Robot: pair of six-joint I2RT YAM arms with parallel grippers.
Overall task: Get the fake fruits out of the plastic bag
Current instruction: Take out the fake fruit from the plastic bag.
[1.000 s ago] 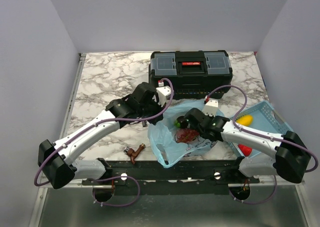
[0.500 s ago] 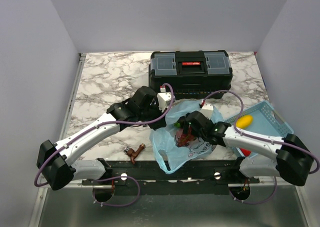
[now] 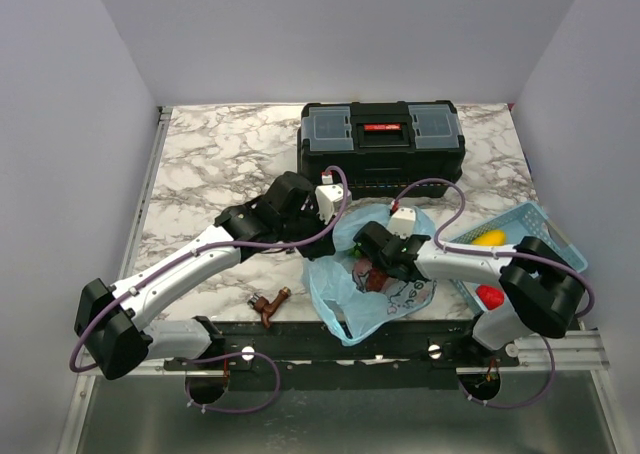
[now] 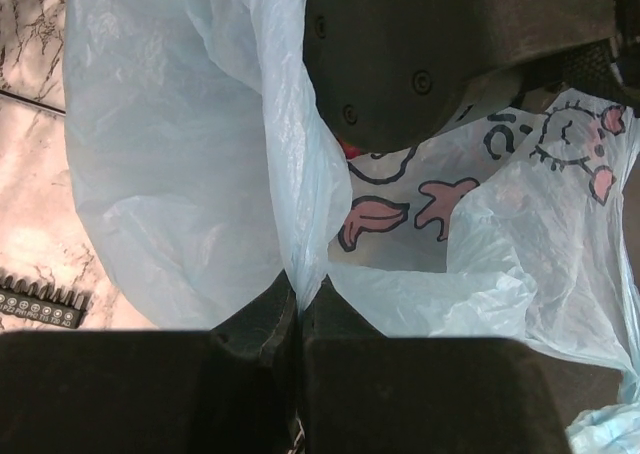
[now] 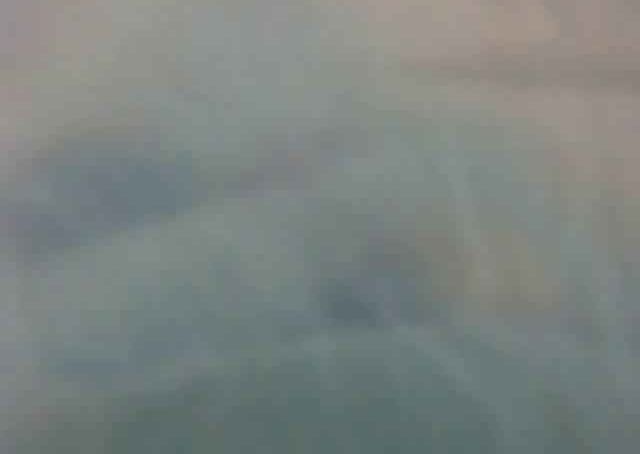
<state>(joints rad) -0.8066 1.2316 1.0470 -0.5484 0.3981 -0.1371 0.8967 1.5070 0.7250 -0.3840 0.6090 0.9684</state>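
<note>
The light-blue plastic bag [image 3: 365, 299] lies open at the table's front edge. My left gripper [image 3: 335, 219] is shut on the bag's upper rim; in the left wrist view its fingertips [image 4: 297, 294] pinch a fold of the bag [image 4: 180, 154]. My right gripper [image 3: 370, 266] reaches down into the bag's mouth, over the reddish-purple grapes [image 3: 380, 279]. Its dark body [image 4: 430, 54] shows in the left wrist view. Its jaws are hidden, and the right wrist view is only blurred blue-grey plastic. The yellow fruit [image 3: 488, 239] lies in the blue basket [image 3: 545, 234]. The dark fruit is not visible.
A black toolbox [image 3: 380, 149] stands behind the bag. A glossy red fruit [image 3: 488, 296] sits in the basket's near end. A small brown object [image 3: 268, 302] lies at the front edge, left of the bag.
My right gripper has moved left and lower into the bag's mouth, and the bag has shifted and crumpled around it. My left gripper keeps its hold on the rim.
</note>
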